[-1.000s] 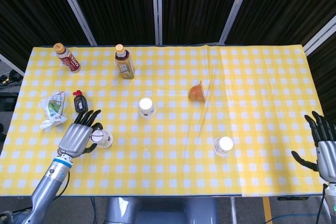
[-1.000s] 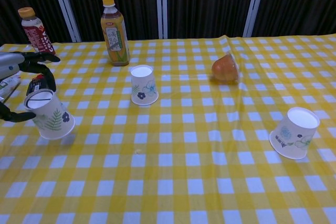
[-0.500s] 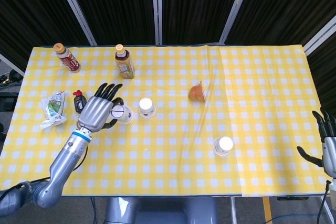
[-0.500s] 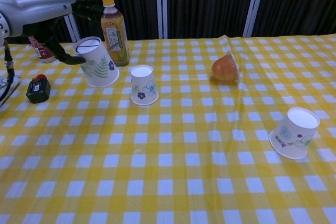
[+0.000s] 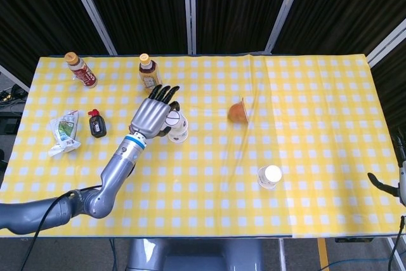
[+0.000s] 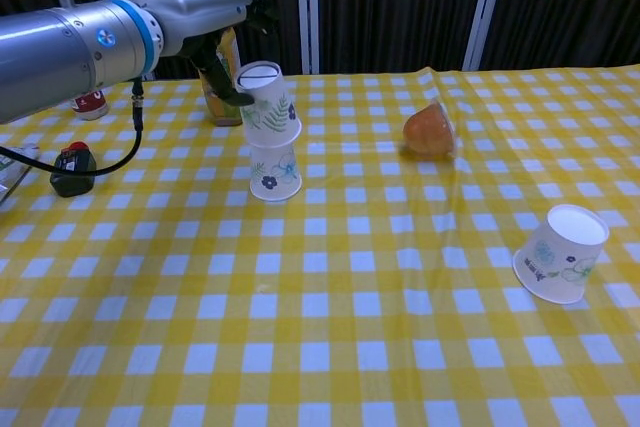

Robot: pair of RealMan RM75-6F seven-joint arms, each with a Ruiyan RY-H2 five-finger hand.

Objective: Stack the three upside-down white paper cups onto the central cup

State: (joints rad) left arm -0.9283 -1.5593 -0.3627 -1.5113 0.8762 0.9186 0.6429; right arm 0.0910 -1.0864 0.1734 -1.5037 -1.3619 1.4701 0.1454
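**White paper cup carried over the central cup, not yet seated**

White paper, thin-walled, tapered: the carried cup [image 6: 266,100] with a leaf print sits in the left hand [image 5: 152,117], fingers wrapped round its far side, base uppermost. A second ago this cup stood at the near-left of the bench [image 6: 330,347] with the hand just closing on it; half a second ago it was in the air left of the middle. Now it hangs directly above the central cup [image 6: 273,169], tilted slightly, its mouth touching or just over the lower cup's base. Cannot tell from either view whether it has begun to slide down.

Judgement: first of the stacking moves is nearly done; it needs the tilt squared up and a straight lowering before release.

The right-side cup [image 6: 561,252] stands untouched, upside down, well apart from the centre, blue flower print on its wall. No other white cup shows in either view.

Right hand [image 5: 396,179] is only a sliver at the frame edge in the head view, and has drawn further out of frame over the last second; how far its fingers spread cannot be told.

Bench cover is yellow-and-white checked cloth, soft, with a raised crease running past an orange rounded object [image 6: 429,128]. Plastic tea bottle [image 5: 148,70] stands behind the hand.
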